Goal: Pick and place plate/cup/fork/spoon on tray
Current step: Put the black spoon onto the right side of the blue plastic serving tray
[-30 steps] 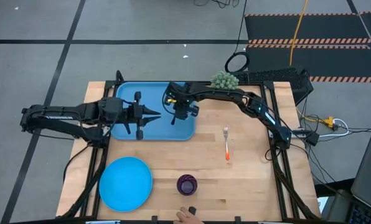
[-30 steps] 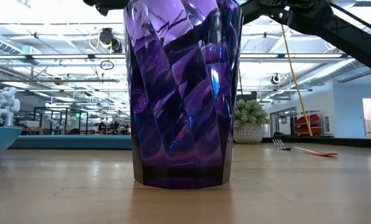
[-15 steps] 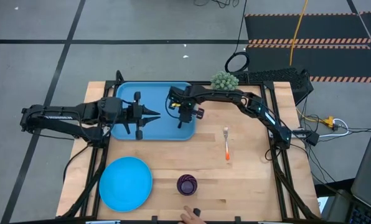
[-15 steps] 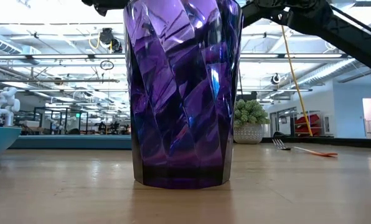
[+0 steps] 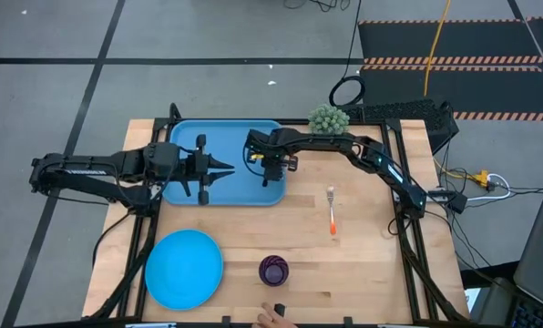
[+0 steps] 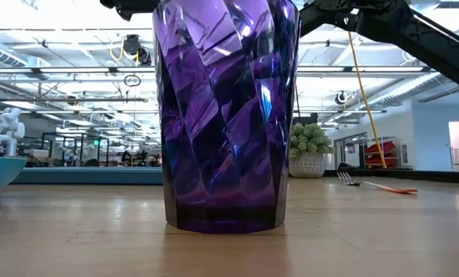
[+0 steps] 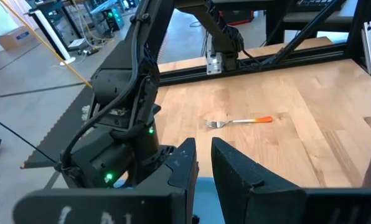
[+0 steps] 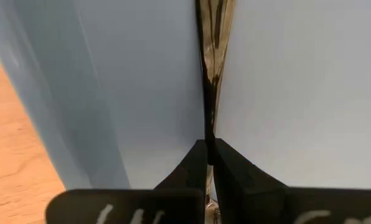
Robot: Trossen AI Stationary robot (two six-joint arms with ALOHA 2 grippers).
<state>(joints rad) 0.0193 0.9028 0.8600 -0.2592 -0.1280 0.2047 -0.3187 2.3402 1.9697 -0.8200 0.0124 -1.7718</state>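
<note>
1. Since a second ago the right arm's wrist has shifted slightly toward the tray's right end; the left arm, plate, cup and fork have not moved.
2. The right claw (image 5: pixel 270 171) reaches in from the right side, elbow bent, and points down over the right part of the tray (image 5: pixel 185 132). Its fingers (image 8: pixel 226 168) are pressed together, pinching the spoon (image 8: pixel 211 37), which runs out ahead of the fingertips over the tray floor.
3. The left claw (image 5: pixel 226 168) stretches level over the tray's middle, tips pointing toward the right claw just beyond them. Its fingers (image 7: pixel 235 171) stand slightly apart, holding nothing.
4. The fork (image 5: pixel 332 212) lies on the bare table, to the right of the right claw and well apart from it.
5. The plate (image 5: pixel 183 267) lies near the table's front edge, below the left claw; the cup (image 5: pixel 273 270) stands beside it, apart, below the right claw.
</note>
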